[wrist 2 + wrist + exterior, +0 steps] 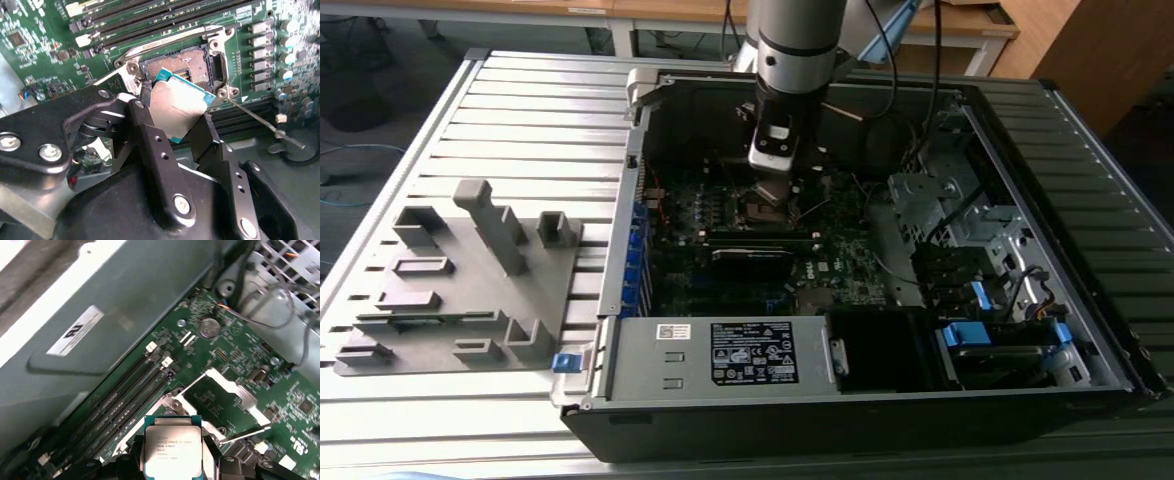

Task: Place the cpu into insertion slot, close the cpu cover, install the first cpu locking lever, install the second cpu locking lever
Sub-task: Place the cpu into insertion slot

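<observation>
Fingers (pixel 150 130) of the gripper (pixel 176 109) are pinching the cpu (pixel 182 97) by two opposite edges, closed only to the chip's width. The cpu is hanging tilted in the second wrist view, its silver face toward the camera and one teal-edged corner dipping toward the slot (pixel 182 62). It is sitting just above the slot, not yet seated in it. The slot is lying open, its dark contact field showing inside the metal rim. A thin lever (pixel 260 119) is sticking out from the slot's corner, away across the board.

In the first wrist view the cpu (pixel 172 445) is showing face-on between the fingers, and the cover (pixel 235 389) is lying swung back beyond the slot, with green board showing through its window. Long memory slots (pixel 125 395) are running beside it.

In the exterior view the arm (pixel 794 40) is reaching straight down into an open computer case (pixel 1067 200), with the gripper (pixel 771 190) hovering over the board's middle. A grey fixture (pixel 454 280) is sitting on the slatted table (pixel 520 100) at the exterior view's left, well apart from the case.
</observation>
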`<state>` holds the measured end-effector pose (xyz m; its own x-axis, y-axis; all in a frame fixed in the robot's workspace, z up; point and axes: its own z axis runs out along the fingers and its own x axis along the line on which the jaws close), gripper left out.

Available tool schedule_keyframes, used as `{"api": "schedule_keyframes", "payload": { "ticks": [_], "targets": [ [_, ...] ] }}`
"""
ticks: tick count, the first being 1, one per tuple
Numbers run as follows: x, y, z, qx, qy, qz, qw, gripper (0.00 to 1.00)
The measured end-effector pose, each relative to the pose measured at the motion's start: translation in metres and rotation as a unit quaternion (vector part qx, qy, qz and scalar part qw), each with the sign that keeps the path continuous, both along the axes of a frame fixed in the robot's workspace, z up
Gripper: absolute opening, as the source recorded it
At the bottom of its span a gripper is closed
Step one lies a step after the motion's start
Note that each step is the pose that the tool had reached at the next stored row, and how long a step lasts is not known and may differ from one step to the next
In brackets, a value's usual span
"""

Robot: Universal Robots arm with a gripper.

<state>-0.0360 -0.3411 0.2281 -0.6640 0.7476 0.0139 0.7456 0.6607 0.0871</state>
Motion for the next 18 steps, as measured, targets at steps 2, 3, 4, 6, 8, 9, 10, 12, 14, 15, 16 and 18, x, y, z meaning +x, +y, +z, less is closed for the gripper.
{"api": "schedule_keyframes", "payload": {
  "ticks": [2,3,4,6,8,9,10,12,14,15,16,18],
  "targets": [
    [0.0000,0.0000,-0.0004,0.0001,-0.0001,-0.018,0.99984,0.54],
    [0.0000,0.0000,-0.0005,0.0000,0.0000,-0.027,0.99964,0.54],
    [0.0000,0.0000,-0.0007,0.0000,-0.0001,-0.036,0.99936,0.54],
    [0.0000,0.0000,-0.0011,0.0001,-0.0001,-0.054,0.99851,0.54],
    [0.0000,0.0000,-0.0014,0.0000,-0.0001,-0.072,0.99737,0.54],
    [0.0000,0.0000,-0.0015,0.0000,-0.0001,-0.081,0.99668,0.54],
    [0.0000,0.0000,-0.0017,0.0001,-0.0001,-0.090,0.99591,0.54],
    [0.0000,0.0000,-0.0020,0.0001,-0.0001,-0.109,0.99403,0.54],
    [0.0000,0.0000,-0.0022,0.0001,-0.0001,-0.127,0.99191,0.54],
    [0.0000,0.0000,-0.0023,0.0000,-0.0001,-0.136,0.99073,0.54],
    [0.0000,0.0000,-0.0024,0.0001,-0.0001,-0.145,0.98947,0.54],
    [0.0000,0.0000,-0.0028,0.0001,-0.0001,-0.172,0.98515,0.54]
  ]
}}
